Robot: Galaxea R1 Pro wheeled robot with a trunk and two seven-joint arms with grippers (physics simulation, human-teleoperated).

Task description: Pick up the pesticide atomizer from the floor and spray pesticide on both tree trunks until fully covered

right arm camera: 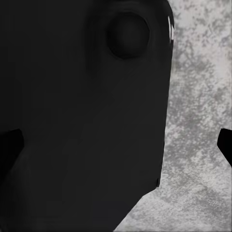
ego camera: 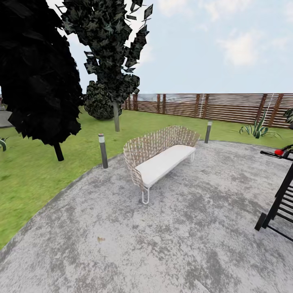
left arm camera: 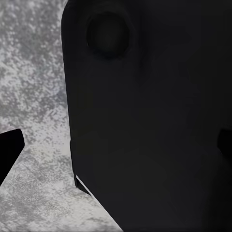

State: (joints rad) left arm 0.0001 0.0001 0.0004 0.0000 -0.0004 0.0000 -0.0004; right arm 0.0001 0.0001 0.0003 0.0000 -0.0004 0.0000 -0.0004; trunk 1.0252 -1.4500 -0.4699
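The pesticide atomizer is out of view. I face a garden with grey paving (ego camera: 162, 240), green lawn (ego camera: 32, 171) and a brown slatted fence (ego camera: 228, 106). A tree with a grey trunk (ego camera: 116, 117) and a dark leafy crown stands on the lawn at the back left; I cannot tell if it is one of the task's trees. My left gripper (left arm camera: 116, 150) and right gripper (right arm camera: 116, 147) hang open over the paving. Their dark fingertips (left arm camera: 9, 152) (right arm camera: 9, 150) sit at the frame edges with nothing held. A dark part of my own body blocks much of both wrist views.
A woven bench with a white seat (ego camera: 162, 160) stands mid-paving. Two short bollard lights (ego camera: 103, 150) (ego camera: 208, 131) mark the lawn edge. A near-black slim tree (ego camera: 40, 81) fills the left. A black metal frame with a red part (ego camera: 278, 191) stands at the right edge.
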